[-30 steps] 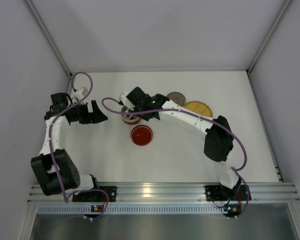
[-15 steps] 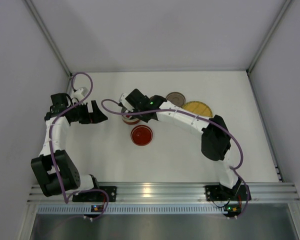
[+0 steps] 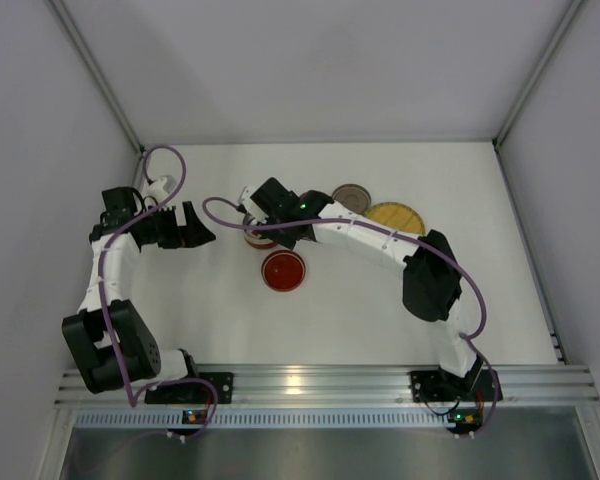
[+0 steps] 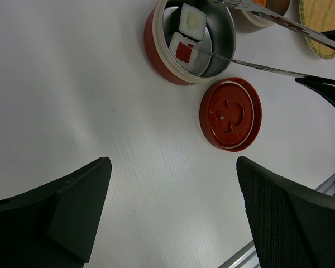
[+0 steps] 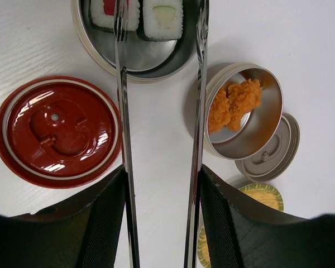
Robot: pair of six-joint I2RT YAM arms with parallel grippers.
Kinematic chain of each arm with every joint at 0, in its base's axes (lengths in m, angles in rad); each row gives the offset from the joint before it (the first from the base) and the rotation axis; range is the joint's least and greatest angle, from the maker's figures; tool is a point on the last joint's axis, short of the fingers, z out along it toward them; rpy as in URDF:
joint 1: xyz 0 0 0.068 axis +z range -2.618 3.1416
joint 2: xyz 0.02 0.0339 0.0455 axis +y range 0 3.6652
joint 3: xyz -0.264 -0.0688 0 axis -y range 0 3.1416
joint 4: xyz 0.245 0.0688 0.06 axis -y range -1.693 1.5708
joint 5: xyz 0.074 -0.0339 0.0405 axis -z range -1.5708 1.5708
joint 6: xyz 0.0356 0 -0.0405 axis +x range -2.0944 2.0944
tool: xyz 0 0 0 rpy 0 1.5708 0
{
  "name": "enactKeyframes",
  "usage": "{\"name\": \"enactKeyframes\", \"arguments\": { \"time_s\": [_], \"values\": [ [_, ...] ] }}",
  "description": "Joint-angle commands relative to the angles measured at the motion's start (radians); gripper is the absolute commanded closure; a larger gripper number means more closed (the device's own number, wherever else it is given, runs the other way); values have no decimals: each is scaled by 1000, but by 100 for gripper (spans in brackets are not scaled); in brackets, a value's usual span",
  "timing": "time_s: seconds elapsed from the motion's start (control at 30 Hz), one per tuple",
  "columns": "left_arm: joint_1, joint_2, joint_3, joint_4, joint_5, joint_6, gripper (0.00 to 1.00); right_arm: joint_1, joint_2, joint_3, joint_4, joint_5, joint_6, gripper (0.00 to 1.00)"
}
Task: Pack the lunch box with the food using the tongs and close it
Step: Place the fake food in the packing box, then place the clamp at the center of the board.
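Since both rolls point(image 5: 163, 14) lie inside the red bowl point(image 5: 86, 39), the right gripper point(image 5: 162, 184) clamps the tongs point(image 5: 121, 111) with their arms spread over it. The orange pieces point(image 5: 234, 103) sit in the tin point(image 5: 268, 131) beside; the lid point(image 5: 56, 131) waits near. At left, the left gripper point(image 4: 173, 178) hangs wide open, empty.

The round red lunch box point(image 4: 152, 39) stands open on the desk point(image 5: 28, 50). Two white rolls lie inside, one red in the middle point(image 5: 103, 17), one green point(image 5: 162, 14). Its red lid point(image 5: 56, 131) lies just beside it. The silver tongs point(image 5: 123, 111) reach over the box with their arms apart. Some orange chunks point(image 5: 234, 103) sit in a small metal tin point(image 5: 251, 142) nearby.
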Motion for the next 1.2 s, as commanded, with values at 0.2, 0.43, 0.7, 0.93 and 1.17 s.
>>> {"name": "enactKeyframes", "arguments": {
  "time_s": [0.2, 0.43, 0.7, 0.93, 1.17],
  "values": [
    [6, -36, 6, 22, 17, 28, 2, 5, -104, 50, 43, -35, 25, 54],
    [6, -52, 50, -49, -1, 108, 2, -133, -285, -68, 52, -152, 76, 57],
    [6, -61, 52, -113, -21, 170, 2, -541, -547, -330, 66, -417, 128, 57],
    [6, -46, 62, -132, -15, 175, 2, -944, -627, -527, 121, -531, 84, 57],
    [5, 14, 84, -168, -29, 201, 2, -1144, -457, -557, 172, -512, 47, 56]
  ]
}}
